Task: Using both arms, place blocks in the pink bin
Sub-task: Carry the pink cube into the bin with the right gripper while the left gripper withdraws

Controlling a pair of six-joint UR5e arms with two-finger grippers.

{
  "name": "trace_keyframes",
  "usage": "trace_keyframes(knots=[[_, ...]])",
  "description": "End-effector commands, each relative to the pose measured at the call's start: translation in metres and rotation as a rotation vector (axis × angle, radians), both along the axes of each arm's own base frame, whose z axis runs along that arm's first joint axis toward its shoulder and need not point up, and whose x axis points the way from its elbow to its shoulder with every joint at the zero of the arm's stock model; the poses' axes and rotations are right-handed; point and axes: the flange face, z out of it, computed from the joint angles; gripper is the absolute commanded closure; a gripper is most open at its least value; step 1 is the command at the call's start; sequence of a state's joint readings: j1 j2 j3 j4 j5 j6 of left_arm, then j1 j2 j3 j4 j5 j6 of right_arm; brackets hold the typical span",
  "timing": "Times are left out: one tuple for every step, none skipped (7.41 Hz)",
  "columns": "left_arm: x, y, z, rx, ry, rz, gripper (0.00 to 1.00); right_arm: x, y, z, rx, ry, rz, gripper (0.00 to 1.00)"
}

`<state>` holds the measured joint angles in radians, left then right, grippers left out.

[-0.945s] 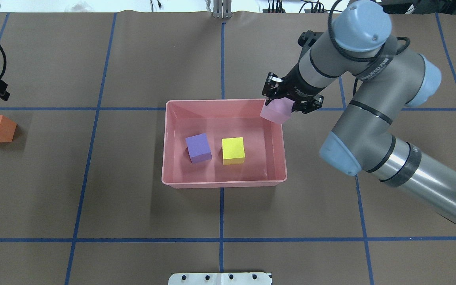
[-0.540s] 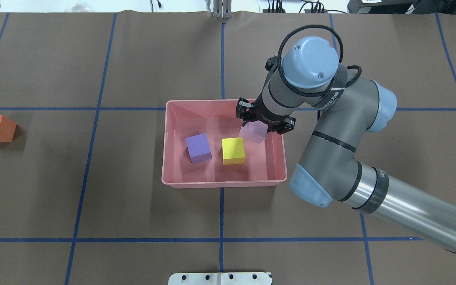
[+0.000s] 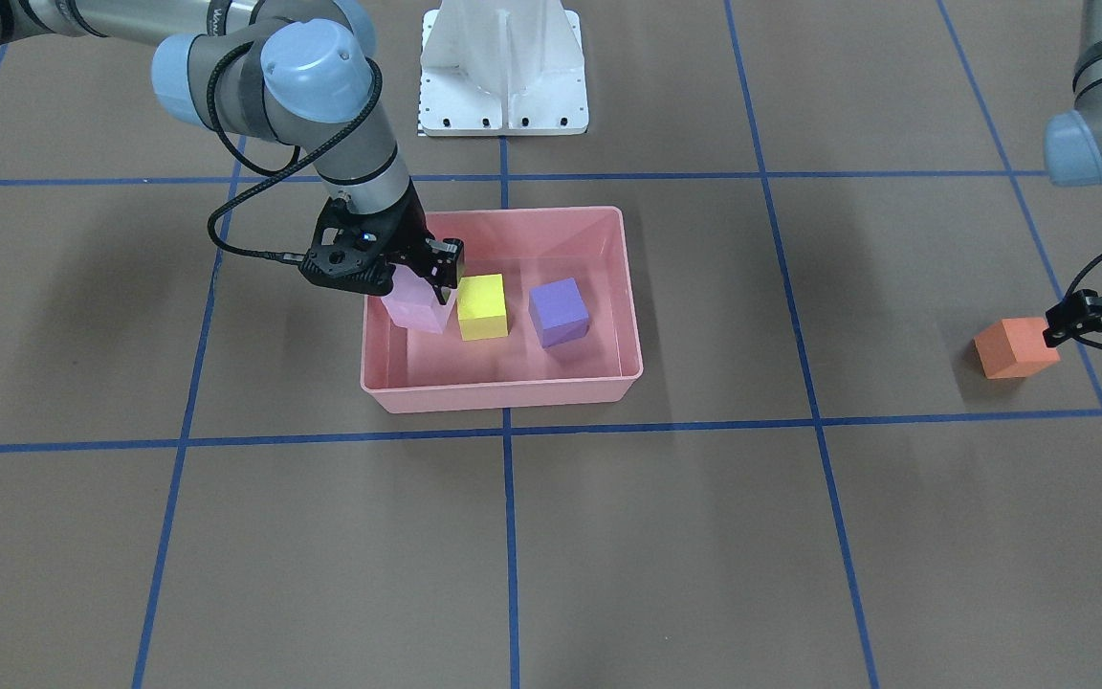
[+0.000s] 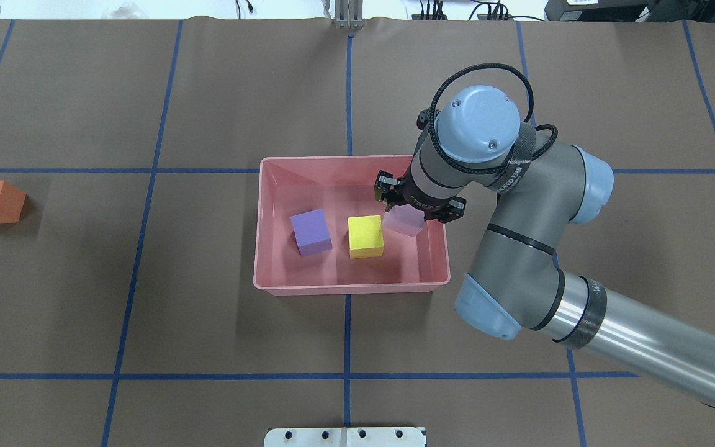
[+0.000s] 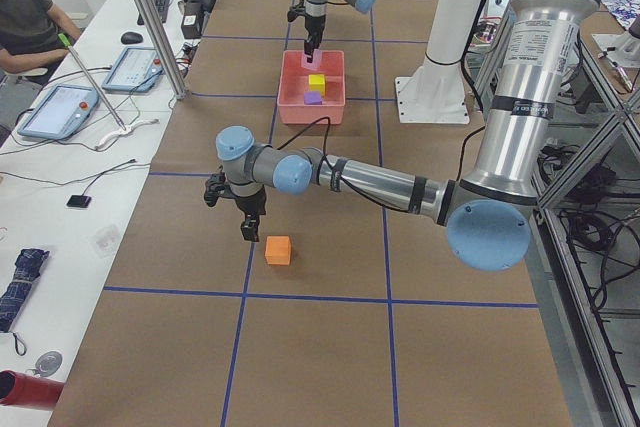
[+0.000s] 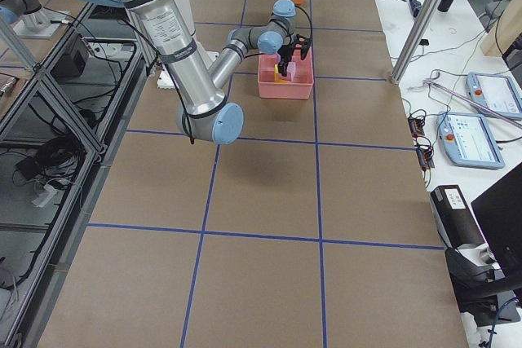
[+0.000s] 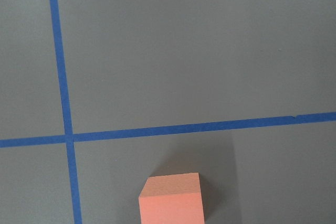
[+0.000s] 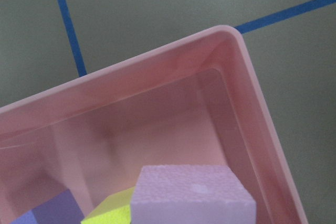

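Right gripper [image 4: 416,210] is clamped on the light pink cube [image 4: 403,221], one jaw on each of two opposite faces. The cube hangs inside the pink bin [image 4: 350,287] at the end nearest the right arm, just beside the yellow-green cube [image 4: 365,236]. Contact with the bin floor cannot be confirmed. The purple cube [image 4: 311,231] sits on the bin floor next along, a small gap between them. Left gripper [image 3: 1082,318] hovers just beside the orange cube [image 3: 1015,349], which sits on the table [image 4: 208,93] well apart from the bin. Its jaws are parted.
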<state>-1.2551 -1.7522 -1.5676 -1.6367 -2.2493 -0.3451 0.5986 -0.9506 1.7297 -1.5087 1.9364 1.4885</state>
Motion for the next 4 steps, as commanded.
trace_keyframes(knots=[[0.0016, -0.0042, 0.0198, -0.040, -0.010, -0.008, 0.10, 0.0002, 0.0002, 0.0069, -0.002, 0.010, -0.001, 1.00], [0.0029, -0.0053, 0.0203, -0.060, -0.011, -0.030, 0.09, 0.0016, -0.0009, 0.0087, -0.001, 0.016, 0.007, 0.02], [0.0048, -0.0051, 0.0216, -0.089, -0.008, -0.070, 0.09, 0.0031, -0.0002, 0.0066, 0.003, 0.015, 0.008, 0.00], [0.0042, -0.0033, 0.0285, -0.091, -0.006, -0.080, 0.09, 0.0042, -0.0007, 0.0060, 0.004, 0.013, 0.010, 0.00]])
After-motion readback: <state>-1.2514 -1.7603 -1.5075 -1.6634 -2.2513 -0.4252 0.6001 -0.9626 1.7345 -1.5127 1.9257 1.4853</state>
